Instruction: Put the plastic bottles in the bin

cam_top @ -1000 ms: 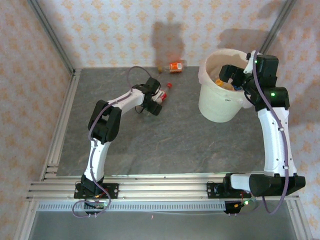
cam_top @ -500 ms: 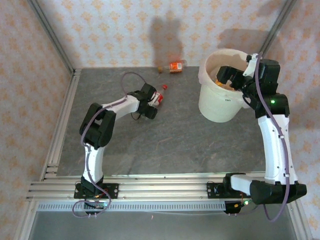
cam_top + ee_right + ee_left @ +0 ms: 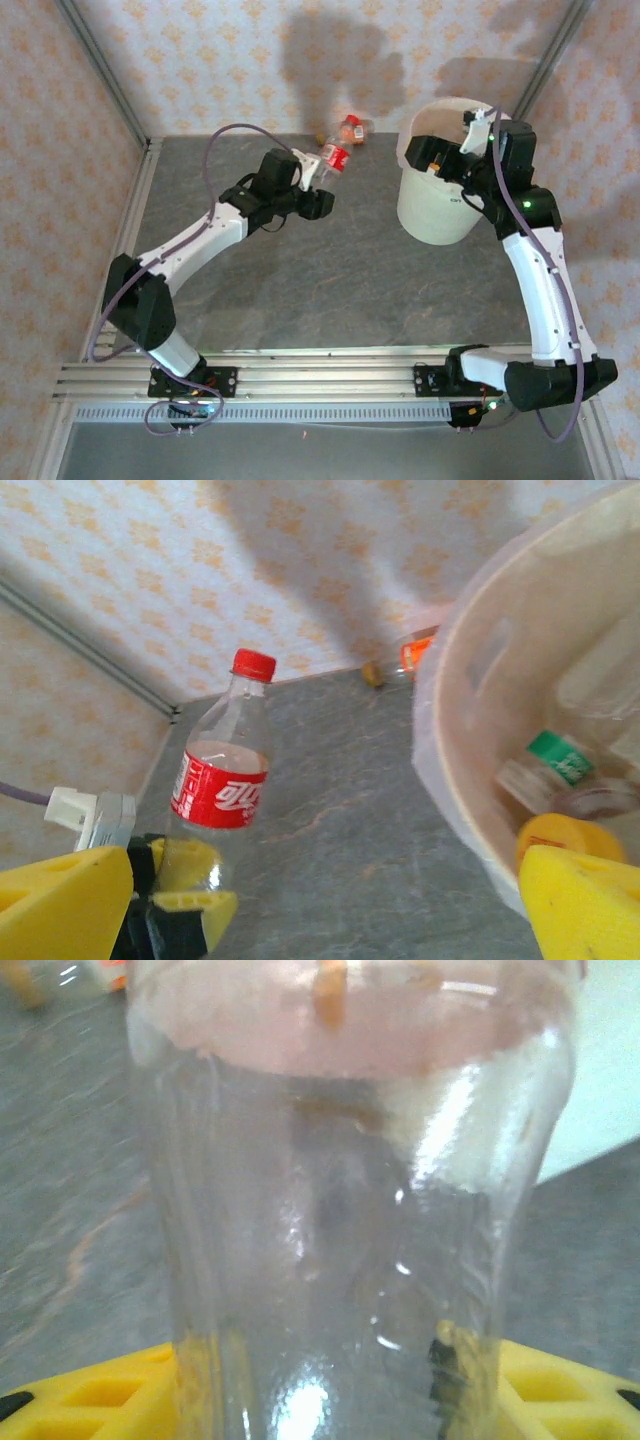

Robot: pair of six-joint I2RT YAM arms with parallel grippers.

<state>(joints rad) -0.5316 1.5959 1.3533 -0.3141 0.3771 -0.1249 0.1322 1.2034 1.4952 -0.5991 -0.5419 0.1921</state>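
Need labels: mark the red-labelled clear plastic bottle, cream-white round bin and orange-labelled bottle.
red-labelled clear plastic bottle (image 3: pixel 218 792), right wrist view, on its label.
cream-white round bin (image 3: pixel 430 215), top external view, on its outer wall.
orange-labelled bottle (image 3: pixel 351 130), top external view, on its label.

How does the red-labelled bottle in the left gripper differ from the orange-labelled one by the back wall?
The red-labelled bottle stands upright, gripped at its base by the left gripper; the orange-labelled bottle lies on its side on the table. The held one has a red label and red cap; the other's label is orange. Both are clear plastic and outside the bin.
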